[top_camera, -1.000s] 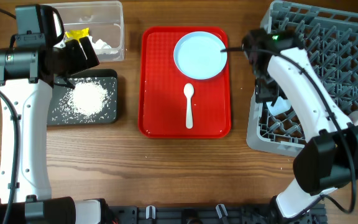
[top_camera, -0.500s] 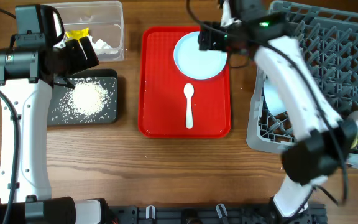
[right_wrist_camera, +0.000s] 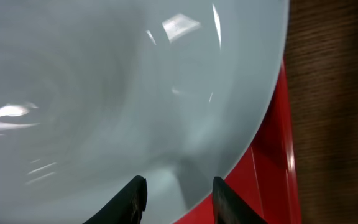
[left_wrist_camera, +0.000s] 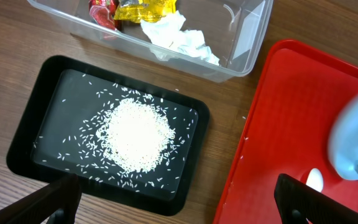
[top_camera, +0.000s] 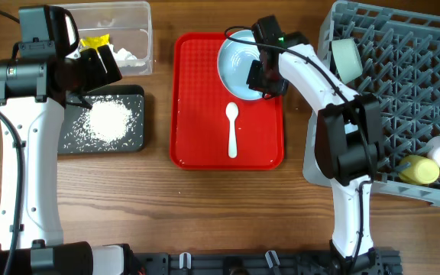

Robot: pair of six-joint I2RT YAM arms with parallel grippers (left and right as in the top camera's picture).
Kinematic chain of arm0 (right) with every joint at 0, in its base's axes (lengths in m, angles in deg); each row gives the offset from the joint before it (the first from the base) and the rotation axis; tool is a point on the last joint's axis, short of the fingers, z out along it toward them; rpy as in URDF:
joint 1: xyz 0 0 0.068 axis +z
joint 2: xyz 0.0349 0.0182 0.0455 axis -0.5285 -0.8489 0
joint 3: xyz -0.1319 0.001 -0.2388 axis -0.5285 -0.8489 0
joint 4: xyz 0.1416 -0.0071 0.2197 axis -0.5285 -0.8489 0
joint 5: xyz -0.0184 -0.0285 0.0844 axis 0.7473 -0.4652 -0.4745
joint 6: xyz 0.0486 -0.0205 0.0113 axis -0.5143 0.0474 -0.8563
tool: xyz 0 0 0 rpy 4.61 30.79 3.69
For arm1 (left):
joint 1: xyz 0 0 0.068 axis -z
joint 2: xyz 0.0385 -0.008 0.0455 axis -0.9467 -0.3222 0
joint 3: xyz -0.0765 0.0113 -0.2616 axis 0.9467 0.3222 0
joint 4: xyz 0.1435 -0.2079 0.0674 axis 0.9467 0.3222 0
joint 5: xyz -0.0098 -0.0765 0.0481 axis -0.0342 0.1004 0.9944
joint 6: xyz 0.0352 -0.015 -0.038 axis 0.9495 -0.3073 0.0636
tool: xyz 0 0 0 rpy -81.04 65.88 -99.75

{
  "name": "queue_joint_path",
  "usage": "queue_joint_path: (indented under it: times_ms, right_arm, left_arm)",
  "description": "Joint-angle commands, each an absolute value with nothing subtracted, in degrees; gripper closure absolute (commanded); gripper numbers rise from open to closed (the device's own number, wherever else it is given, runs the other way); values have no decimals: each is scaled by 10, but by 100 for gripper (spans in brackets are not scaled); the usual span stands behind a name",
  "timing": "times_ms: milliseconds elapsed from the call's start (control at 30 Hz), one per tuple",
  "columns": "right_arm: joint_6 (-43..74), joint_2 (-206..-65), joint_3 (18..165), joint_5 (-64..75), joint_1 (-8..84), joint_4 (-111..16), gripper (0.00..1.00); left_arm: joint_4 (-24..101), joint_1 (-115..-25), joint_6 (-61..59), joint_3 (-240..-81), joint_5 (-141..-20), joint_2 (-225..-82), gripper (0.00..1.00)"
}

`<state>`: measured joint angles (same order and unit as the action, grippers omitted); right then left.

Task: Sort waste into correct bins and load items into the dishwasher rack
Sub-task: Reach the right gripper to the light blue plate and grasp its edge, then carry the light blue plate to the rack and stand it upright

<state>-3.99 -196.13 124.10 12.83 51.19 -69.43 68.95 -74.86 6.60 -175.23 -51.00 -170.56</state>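
Within the last second the right arm has been swung from the dishwasher rack (top_camera: 403,76) across to the light blue plate (top_camera: 239,61), which sits at the far end of the red serving tray (top_camera: 197,114). Its end effector (right_wrist_camera: 179,199) has been narrowed from wide open to a small gap. The plate's rim is seen between the two fingers, but a firm clamp cannot be confirmed. Plate loading is therefore judged to be starting, with the white spoon (top_camera: 232,130) left on the tray. The left end effector (left_wrist_camera: 179,202) is held fully open and empty above the black tray (top_camera: 71,145) of rice (top_camera: 109,121).
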Motion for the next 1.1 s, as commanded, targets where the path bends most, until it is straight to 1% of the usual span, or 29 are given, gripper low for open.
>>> queue_joint_path:
  times_ms: [0, 33, 100, 133, 167, 200, 233, 300, 333, 533, 667, 800, 833, 900, 933, 1000, 1067]
  right_arm:
    - [-52, -1989, 1233, 138, 510, -693, 65]
    - [-52, -1989, 1233, 138, 510, -688, 69]
    - [-45, -1989, 1233, 138, 510, -694, 71]
    - [-34, -1989, 1233, 138, 509, -695, 69]
    - [-19, -1987, 1234, 137, 508, -695, 63]
    - [-6, -1981, 1235, 136, 506, -700, 60]
    - [-3, -1969, 1237, 137, 506, -712, 57]
    - [1, -1930, 1238, 138, 503, -728, 46]
    - [-8, -1907, 1238, 138, 502, -743, 44]
    - [-37, -1905, 1205, 151, 502, -779, 46]
    - [-38, -1905, 1159, 151, 502, -756, 51]
    - [-38, -1905, 1142, 151, 502, -726, 59]
    - [-37, -1905, 1142, 151, 502, -724, 64]
    - [-36, -1905, 1142, 151, 502, -723, 78]
    - [-36, -1905, 1142, 151, 502, -723, 83]
    - [-35, -1905, 1142, 152, 502, -719, 96]
    - [-33, -1905, 1142, 161, 502, -719, 96]
  left_arm:
    - [689, -749, 61, -1752, -504, -1703, 0]
    - [689, -749, 61, -1752, -504, -1703, 0]
    - [689, -749, 61, -1752, -504, -1703, 0]
    - [689, -749, 61, -1752, -505, -1703, 0]
    - [689, -749, 61, -1752, -504, -1703, 0]
    - [689, -749, 61, -1752, -504, -1703, 0]
    - [689, -749, 61, -1752, -505, -1703, 0]
    - [689, -749, 61, -1752, -504, -1703, 0]
    - [689, -749, 61, -1752, -504, -1703, 0]
    - [689, -749, 61, -1752, -504, -1703, 0]
    - [689, -749, 61, -1752, -504, -1703, 0]
    - [689, -749, 61, -1752, -504, -1703, 0]
    - [689, -749, 61, -1752, -504, -1703, 0]
    - [689, -749, 61, -1752, -504, -1703, 0]
    - [689, -749, 61, -1752, -504, -1703, 0]
    - [689, -749, 61, -1752, -504, -1703, 0]
    - [689, -749, 61, -1752, -504, -1703, 0]
